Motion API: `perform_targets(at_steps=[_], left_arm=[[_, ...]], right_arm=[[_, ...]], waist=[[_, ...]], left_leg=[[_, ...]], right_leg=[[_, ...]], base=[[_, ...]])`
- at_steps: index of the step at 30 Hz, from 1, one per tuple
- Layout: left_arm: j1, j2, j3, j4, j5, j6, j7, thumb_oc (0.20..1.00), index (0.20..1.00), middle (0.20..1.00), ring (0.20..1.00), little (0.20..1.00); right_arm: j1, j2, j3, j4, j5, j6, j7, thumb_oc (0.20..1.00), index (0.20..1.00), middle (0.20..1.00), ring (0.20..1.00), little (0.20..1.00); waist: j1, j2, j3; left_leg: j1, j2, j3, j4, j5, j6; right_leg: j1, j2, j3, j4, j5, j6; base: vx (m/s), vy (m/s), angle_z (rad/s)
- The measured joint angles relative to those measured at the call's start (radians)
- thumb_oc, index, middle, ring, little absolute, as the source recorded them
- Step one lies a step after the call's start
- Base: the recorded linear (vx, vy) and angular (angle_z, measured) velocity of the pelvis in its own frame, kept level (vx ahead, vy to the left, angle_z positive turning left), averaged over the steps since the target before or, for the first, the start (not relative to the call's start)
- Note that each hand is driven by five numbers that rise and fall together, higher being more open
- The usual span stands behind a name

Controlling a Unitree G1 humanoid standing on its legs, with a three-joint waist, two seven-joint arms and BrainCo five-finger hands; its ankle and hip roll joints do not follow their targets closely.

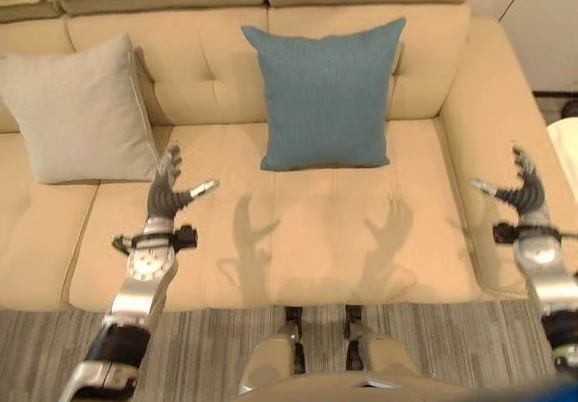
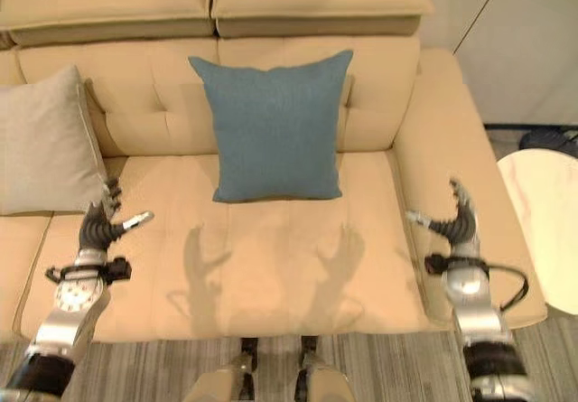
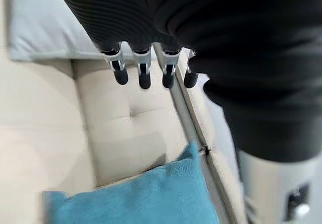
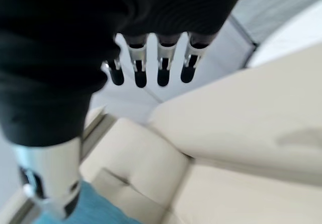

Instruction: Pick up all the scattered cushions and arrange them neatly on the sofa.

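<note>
Your left hand (image 1: 168, 191) hovers over the near left part of the sofa (image 1: 325, 239) seat with its fingers spread wide and nothing in them; your right hand (image 1: 524, 189) hangs just as open and empty over the right armrest. Between them the near seat is bare.

Further back, you have the grey cushion (image 1: 81, 113) standing on the left, leaning against the backrest, with your left hand's fingertips just beside its near right corner. The blue cushion (image 1: 325, 95) stands upright against the backrest near the middle, well apart from both hands and from the grey one. Off to the right, past the armrest, the edge of a round white side table (image 2: 546, 230) shows.

Judging from how things lie, you are at or very near the end: both cushions sit on the sofa, propped and fairly square. No stray cushion shows on the strip of floor in front. What may be left is a check beyond what you can see, or a small nudge to even the spacing.
</note>
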Motion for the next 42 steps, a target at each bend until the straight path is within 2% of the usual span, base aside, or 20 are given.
perform_targets(at_steps=[4,5,6,10,12,19,22,25,26,28,30,31,33,34,35,36,37,39,40,42], left_arm=[[0.113,-0.08,0.003,0.188,0.065,0.06,-0.038,1.0,1.0,1.0,1.0,1.0],[0.122,-0.123,0.018,0.269,0.075,0.056,-0.042,1.0,1.0,1.0,1.0,1.0],[0.096,-0.19,-0.009,0.538,0.084,0.085,-0.053,1.0,1.0,1.0,1.0,1.0],[0.119,-0.293,-0.015,0.847,0.094,0.115,-0.068,1.0,1.0,1.0,1.0,1.0],[0.118,-0.299,-0.037,0.925,0.096,0.133,-0.068,1.0,1.0,1.0,1.0,1.0],[0.053,-0.24,-0.085,0.864,0.145,0.126,-0.065,1.0,1.0,1.0,1.0,1.0],[-0.004,-0.229,-0.085,0.858,0.151,0.123,-0.066,1.0,1.0,1.0,1.0,1.0],[-0.031,-0.232,-0.086,0.883,0.154,0.125,-0.066,1.0,1.0,1.0,1.0,1.0],[-0.039,-0.248,-0.087,0.886,0.155,0.125,-0.067,1.0,1.0,1.0,1.0,1.0],[-0.05,-0.262,-0.107,0.879,0.154,0.125,-0.066,1.0,1.0,1.0,1.0,1.0],[-0.094,-0.282,-0.153,0.873,0.153,0.12,-0.066,1.0,1.0,1.0,1.0,1.0],[-0.107,-0.282,-0.161,0.873,0.153,0.12,-0.066,1.0,1.0,1.0,1.0,1.0],[-0.115,-0.271,-0.164,0.876,0.153,0.117,-0.066,1.0,1.0,1.0,1.0,1.0],[-0.106,-0.255,-0.164,0.876,0.154,0.117,-0.064,1.0,1.0,1.0,1.0,1.0],[-0.105,-0.249,-0.163,0.877,0.154,0.116,-0.063,1.0,1.0,1.0,1.0,1.0],[-0.096,-0.245,-0.159,0.885,0.155,0.118,-0.062,1.0,1.0,1.0,1.0,1.0],[-0.088,-0.245,-0.156,0.886,0.158,0.122,-0.063,1.0,1.0,1.0,1.0,1.0],[-0.079,-0.234,-0.157,0.885,0.174,0.121,-0.062,1.0,1.0,1.0,1.0,1.0],[-0.084,-0.227,-0.158,0.884,0.174,0.122,-0.061,1.0,1.0,1.0,1.0,1.0],[-0.079,-0.215,-0.156,0.918,0.174,0.122,-0.061,1.0,1.0,1.0,1.0,1.0]], right_arm=[[0.109,0.05,0.044,0.123,-0.04,-0.001,0.059,1.0,1.0,1.0,1.0,1.0],[0.105,0.07,0.051,0.203,-0.044,-0.01,0.064,1.0,1.0,1.0,1.0,1.0],[0.087,0.084,0.138,0.394,-0.074,0.004,0.082,1.0,1.0,1.0,1.0,1.0],[0.146,0.129,0.175,0.525,-0.118,0.02,0.086,1.0,1.0,1.0,1.0,1.0],[0.168,0.13,0.187,0.563,-0.119,0.029,0.084,1.0,1.0,1.0,1.0,1.0],[0.13,0.13,0.209,0.636,-0.119,0.02,0.081,1.0,1.0,1.0,1.0,1.0],[0.096,0.131,0.237,0.67,-0.119,0.024,0.073,1.0,1.0,1.0,1.0,1.0],[0.083,0.132,0.24,0.677,-0.119,0.026,0.067,1.0,1.0,1.0,1.0,1.0],[0.077,0.129,0.241,0.697,-0.119,0.027,0.062,1.0,1.0,1.0,1.0,1.0],[0.072,0.129,0.24,0.711,-0.119,0.031,0.062,1.0,1.0,1.0,1.0,1.0],[0.035,0.128,0.236,0.733,-0.119,0.039,0.062,1.0,1.0,1.0,1.0,1.0],[0.022,0.138,0.236,0.735,-0.119,0.044,0.063,1.0,1.0,1.0,1.0,1.0],[0.018,0.166,0.238,0.74,-0.12,0.046,0.063,1.0,1.0,1.0,1.0,1.0],[0.015,0.185,0.241,0.743,-0.124,0.047,0.063,1.0,1.0,1.0,1.0,1.0],[0.003,0.197,0.246,0.742,-0.138,0.049,0.063,1.0,1.0,1.0,1.0,1.0],[-0.012,0.201,0.263,0.736,-0.145,0.047,0.065,1.0,1.0,1.0,1.0,1.0],[-0.023,0.203,0.279,0.733,-0.156,0.049,0.067,1.0,1.0,1.0,1.0,1.0],[-0.002,0.212,0.28,0.776,-0.158,0.067,0.071,1.0,1.0,1.0,1.0,1.0],[-0.002,0.21,0.279,0.78,-0.158,0.072,0.074,1.0,1.0,1.0,1.0,1.0],[-0.017,0.205,0.282,0.835,-0.158,0.077,0.074,1.0,1.0,1.0,1.0,1.0]], waist=[[-0.022,-0.003,-0.053],[-0.022,-0.005,-0.065],[-0.021,-0.004,-0.082],[-0.042,-0.012,-0.102],[-0.038,-0.018,-0.11],[-0.034,-0.02,-0.086],[-0.025,-0.053,-0.022],[-0.036,-0.1,0.002],[-0.045,-0.092,-0.003],[-0.06,-0.065,-0.008],[-0.073,-0.017,0.003],[-0.072,-0.02,0.005],[-0.074,-0.055,-0.008],[-0.069,-0.085,-0.016],[-0.063,-0.099,-0.014],[-0.062,-0.103,-0.01],[-0.068,-0.098,-0.004],[-0.063,-0.094,-0.001],[-0.061,-0.088,0.005],[-0.02,-0.058,0.01]], left_leg=[[0.029,-0.002,0.018,0.004,-0.008,0.008],[0.045,-0.001,0.033,0.004,-0.008,0.009],[0.093,0.0,0.051,0.0,-0.02,0.021],[0.104,0.001,0.059,0.0,-0.022,0.024],[0.123,0.005,0.062,0.0,-0.029,0.032],[0.053,0.041,0.054,0.059,-0.026,0.008],[0.006,0.046,0.044,0.139,-0.06,-0.049],[0.025,0.022,0.038,0.307,-0.125,-0.054],[0.084,0.027,-0.018,0.398,-0.192,-0.062],[0.14,0.02,-0.077,0.323,-0.221,-0.055],[0.216,0.019,-0.09,0.122,-0.218,-0.032],[0.236,0.01,-0.085,0.071,-0.202,0.006],[0.236,-0.04,-0.076,0.064,-0.183,0.03],[0.228,-0.09,-0.057,0.067,-0.172,0.054],[0.212,-0.104,-0.042,0.087,-0.176,0.064],[0.195,-0.101,-0.014,0.101,-0.181,0.082],[0.192,-0.101,0.001,0.099,-0.178,0.104],[0.164,-0.095,0.005,0.106,-0.16,0.136],[0.161,-0.083,0.005,0.095,-0.138,0.13],[0.126,-0.039,0.016,0.111,-0.116,0.145]], right_leg=[[0.019,-0.002,0.026,0.0,-0.005,0.011],[0.03,-0.002,0.036,-0.004,-0.004,0.013],[0.07,0.0,0.052,-0.005,-0.008,0.01],[0.077,0.0,0.06,-0.005,-0.008,0.01],[0.089,0.004,0.064,-0.005,-0.011,0.006],[0.067,0.032,0.05,0.013,-0.014,-0.002],[0.029,0.022,0.026,0.02,0.004,-0.079],[0.044,-0.028,0.022,-0.005,0.027,-0.105],[0.047,-0.037,0.026,-0.003,0.036,-0.101],[0.035,-0.034,0.027,0.002,0.049,-0.082],[0.007,-0.028,0.028,0.002,0.082,-0.045],[-0.001,-0.038,0.035,0.002,0.095,-0.032],[-0.017,-0.079,0.058,0.001,0.119,0.006],[-0.041,-0.111,0.09,0.004,0.166,0.039],[-0.066,-0.119,0.107,0.012,0.203,0.056],[-0.085,-0.124,0.12,0.008,0.237,0.109],[-0.086,-0.129,0.115,0.007,0.217,0.163],[-0.101,-0.118,0.108,0.134,0.078,0.161],[-0.104,-0.104,0.109,0.172,0.039,0.147],[-0.102,-0.082,0.102,0.396,-0.118,0.148]], base=[[-0.04,0.002,-0.15],[-0.09,0.0,-0.39],[-0.06,0.002,-0.34],[-0.03,-0.022,-0.11],[-0.08,-0.093,-0.06],[-0.19,-0.095,0.1],[-0.18,-0.028,0.06],[-0.15,0.096,0.07],[-0.14,0.149,0.06],[-0.14,0.146,0.08],[-0.11,0.102,-0.02],[-0.15,0.142,-0.12],[-0.28,0.23,-0.17],[-0.26,0.193,-0.49],[-0.27,0.175,-0.7],[-0.24,0.068,-0.66],[-0.24,0.068,-0.39],[-0.24,0.059,-0.02],[-0.28,0.056,0.04],[-0.21,-0.025,-0.06]])
